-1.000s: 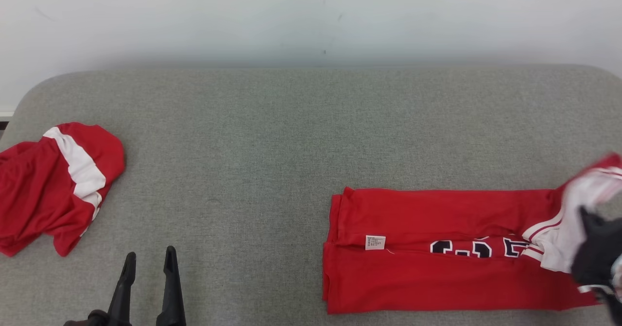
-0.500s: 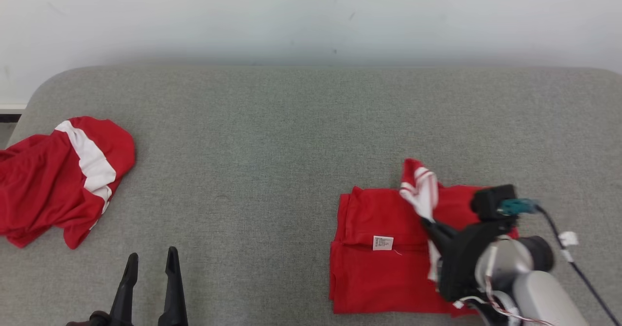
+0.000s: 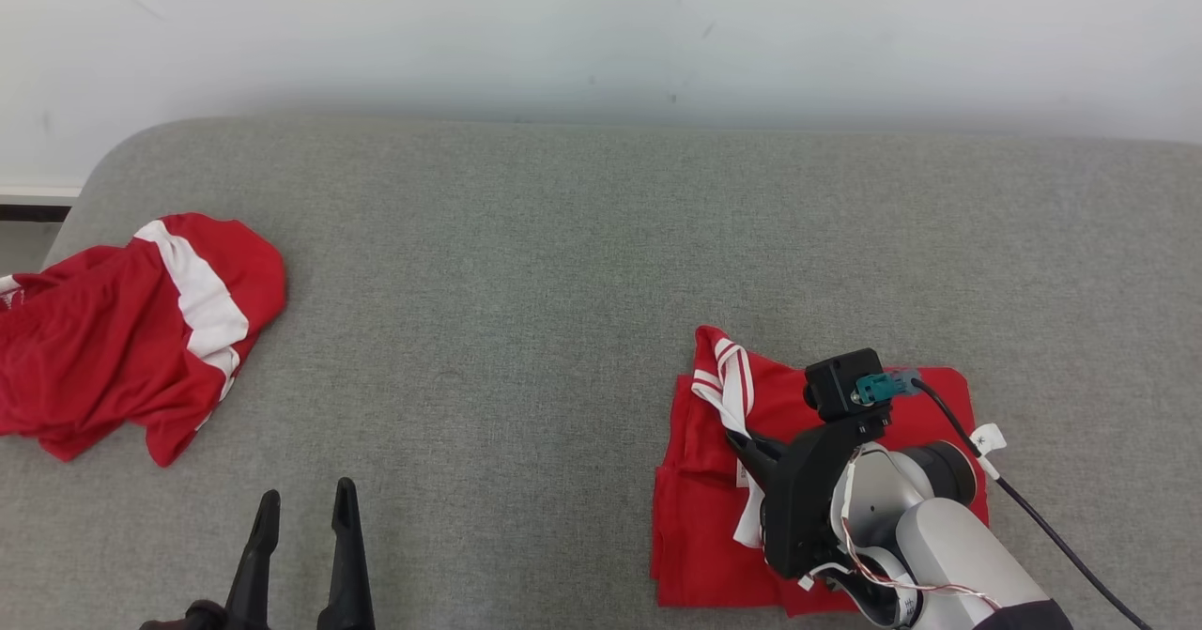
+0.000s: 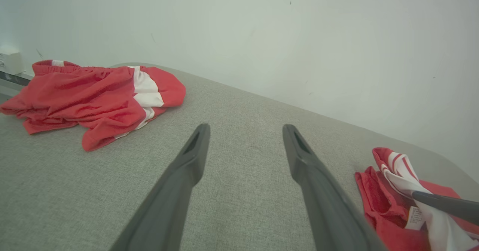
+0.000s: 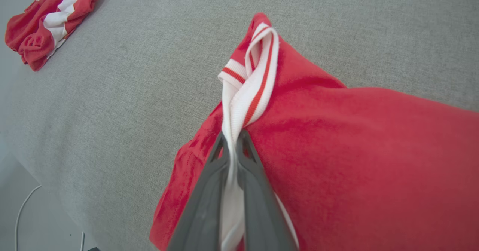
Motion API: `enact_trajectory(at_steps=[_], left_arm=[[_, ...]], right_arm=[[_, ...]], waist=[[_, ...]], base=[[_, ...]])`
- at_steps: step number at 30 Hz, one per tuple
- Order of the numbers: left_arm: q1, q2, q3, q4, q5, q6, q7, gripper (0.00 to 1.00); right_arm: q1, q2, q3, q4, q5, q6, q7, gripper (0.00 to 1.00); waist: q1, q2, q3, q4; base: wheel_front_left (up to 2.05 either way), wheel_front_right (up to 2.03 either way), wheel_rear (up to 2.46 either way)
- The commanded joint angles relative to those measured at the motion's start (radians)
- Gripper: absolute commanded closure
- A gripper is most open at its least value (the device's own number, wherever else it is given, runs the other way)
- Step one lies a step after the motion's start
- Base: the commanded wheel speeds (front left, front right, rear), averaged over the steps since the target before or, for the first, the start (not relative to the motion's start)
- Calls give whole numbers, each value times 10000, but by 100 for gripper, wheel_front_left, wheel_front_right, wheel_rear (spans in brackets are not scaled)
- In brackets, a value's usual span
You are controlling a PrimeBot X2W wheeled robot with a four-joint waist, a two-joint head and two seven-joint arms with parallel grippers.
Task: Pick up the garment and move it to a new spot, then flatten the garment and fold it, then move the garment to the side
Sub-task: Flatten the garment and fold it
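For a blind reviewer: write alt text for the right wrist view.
The right tool is shut on the white striped trim of a folded red shirt on a grey surface. Another red garment lies crumpled at the upper left.

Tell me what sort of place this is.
Probably a bare indoor room set up for folding clothes: a grey padded surface against a blank white wall, a folded red jersey, crumpled red shorts.

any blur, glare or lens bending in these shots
Head view: sharp, soft even light, no glare on the grey surface. Left wrist view: tilted horizon, the open left claw looms large, wide-angle stretch. Right wrist view: crisp on the jersey pinched in the right claw; the red shorts shrink into the corner.
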Motion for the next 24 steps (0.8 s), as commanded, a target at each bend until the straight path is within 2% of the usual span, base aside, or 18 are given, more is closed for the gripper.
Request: enact_trajectory(at_steps=[1,3,4,5,8,12,15,19,21,22,24], left_arm=[[-23,0,-13,11,-21,30,-22,0],[-51,0,-25,22,-20,73,-22,0],[-63,0,-17,27,-25,89,-22,0],[-74,0,-8,31,-29,103,-20,0],[-108,0,21,50,-48,115,-22,0],[-173,0,8,80,-42,122,-22,0],[-199,0,8,109,-27,95,-22,0],[-225,0,-37,140,-44,52,-22,0],[-225,2,-41,155,-68,18,-22,0],[-222,3,-43,166,-73,-20,-22,0],[-207,0,-37,172,-86,-65,-22,0]], right_arm=[[-136,33,24,106,50,-23,-100,100],[-176,32,56,275,100,-23,-185,100],[-224,40,65,305,156,-23,-281,38],[-286,80,18,291,279,-23,-413,0],[-462,242,115,-70,1055,-23,-888,0],[-670,-95,50,-470,1303,-23,-1418,0],[-613,-363,-266,-423,1060,-23,-1705,0],[-213,-736,-872,135,129,-23,-2108,0],[-12,-765,-1145,478,-430,-23,-2333,95],[139,-751,-1188,690,-724,-23,-2391,100],[295,-674,-1110,881,-945,-23,-2387,100]], waist=[[0,0,-10,31],[0,0,-20,38],[0,0,-19,31],[0,0,-16,18],[0,0,-12,-43],[0,0,-20,-111],[0,0,-43,-137],[0,0,-58,-90],[0,0,-51,-47],[0,0,-51,-22],[0,0,-53,2]], base=[[0,0,0],[0,0,0],[0,0,0],[0,0,0],[0,0,0],[0,0,0],[0,0,0],[0,0,0],[0,0,0],[0,0,0],[0,0,0]])
